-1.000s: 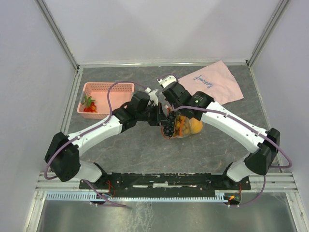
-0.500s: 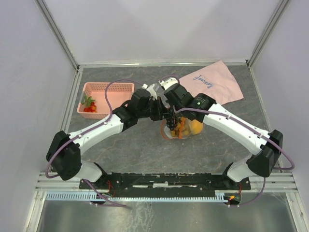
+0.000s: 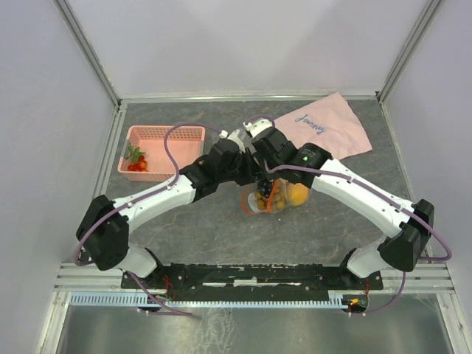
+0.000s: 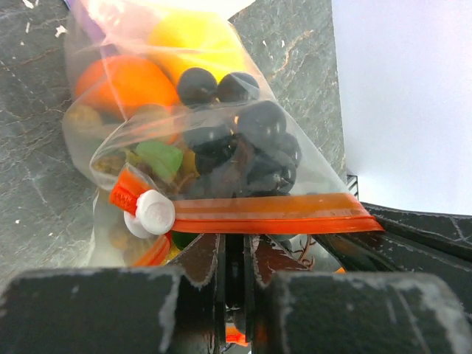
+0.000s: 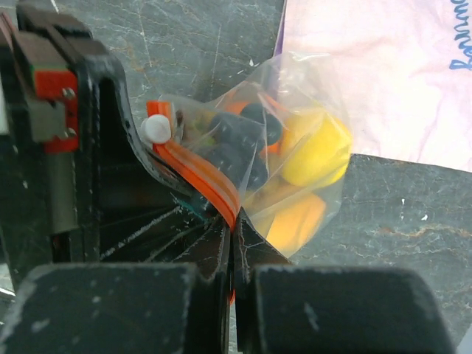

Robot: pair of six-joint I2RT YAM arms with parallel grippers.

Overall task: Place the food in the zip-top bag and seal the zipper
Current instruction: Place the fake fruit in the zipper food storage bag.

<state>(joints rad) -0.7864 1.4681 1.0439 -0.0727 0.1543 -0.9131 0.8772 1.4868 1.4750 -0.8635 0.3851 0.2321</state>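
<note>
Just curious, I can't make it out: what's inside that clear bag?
Dark grapes, a yellow lemon, an orange and a green piece show through the bag; whatever lies beneath is hidden.

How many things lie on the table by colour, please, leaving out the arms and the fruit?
Pink: 2, basket and cloth
Clear: 1, bag
Total: 3
</note>
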